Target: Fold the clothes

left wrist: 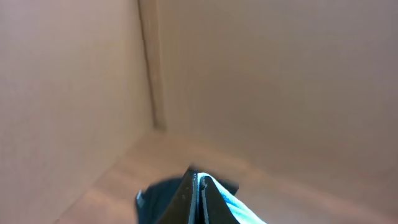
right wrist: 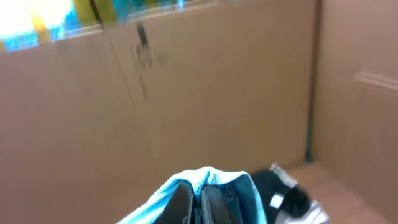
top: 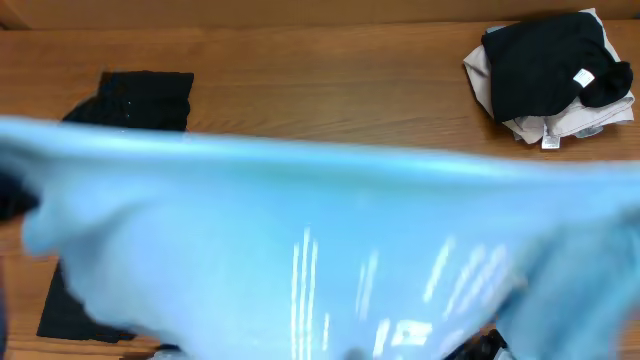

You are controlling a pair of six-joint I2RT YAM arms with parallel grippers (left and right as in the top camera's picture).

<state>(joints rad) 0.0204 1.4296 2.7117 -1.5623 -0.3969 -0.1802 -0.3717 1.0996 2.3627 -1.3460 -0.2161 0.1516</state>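
Note:
The light blue T-shirt point(top: 300, 240) hangs stretched wide and blurred across the overhead view, held up close to the camera, with white print streaks showing on it. It hides both arms there. In the left wrist view my left gripper point(left wrist: 198, 180) is shut on an edge of the light blue T-shirt point(left wrist: 233, 205). In the right wrist view my right gripper point(right wrist: 200, 194) is shut on a bunched edge of the shirt point(right wrist: 205, 177). Both grippers point toward cardboard walls.
A dark garment point(top: 140, 100) lies flat on the wooden table point(top: 330, 80) at the left, partly covered by the shirt. A pile of black and beige clothes point(top: 550, 75) sits at the back right, also in the right wrist view point(right wrist: 286, 196). Cardboard walls point(left wrist: 280, 81) surround the table.

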